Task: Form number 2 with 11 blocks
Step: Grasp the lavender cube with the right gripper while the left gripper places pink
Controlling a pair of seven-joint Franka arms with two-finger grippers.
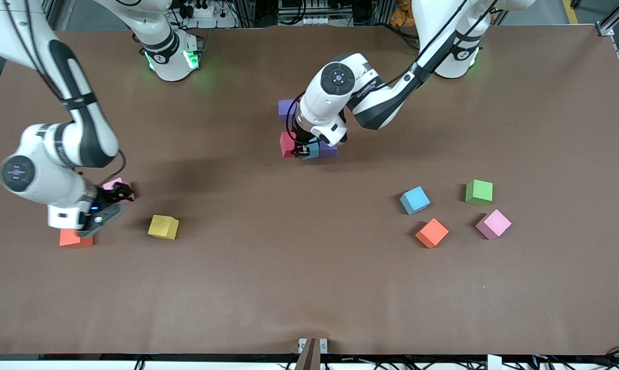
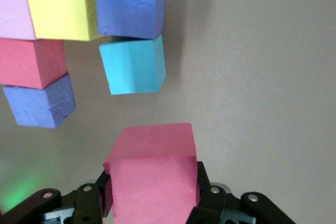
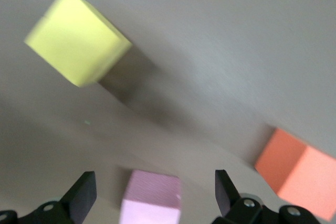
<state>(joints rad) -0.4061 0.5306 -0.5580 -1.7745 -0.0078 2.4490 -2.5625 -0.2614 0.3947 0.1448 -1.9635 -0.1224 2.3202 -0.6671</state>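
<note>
The left tool (image 2: 152, 200) grips a red cube (image 2: 152, 174) beside the partly built number 2 (image 2: 84, 40) mid-surface, toward the bases' edge. The right tool (image 3: 155, 192), spread wide, hangs over a pink cube (image 3: 151, 203) near a yellow cube (image 1: 163, 226).

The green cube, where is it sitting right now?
In the front view the green cube sits toward the left arm's end of the table, beside the light blue cube and just farther from the camera than the pink cube.

Brown matte tabletop (image 1: 309, 288) fills the frame; cables and metal framing (image 1: 299, 10) line its upper edge, with green light glowing on the surface there.
</note>
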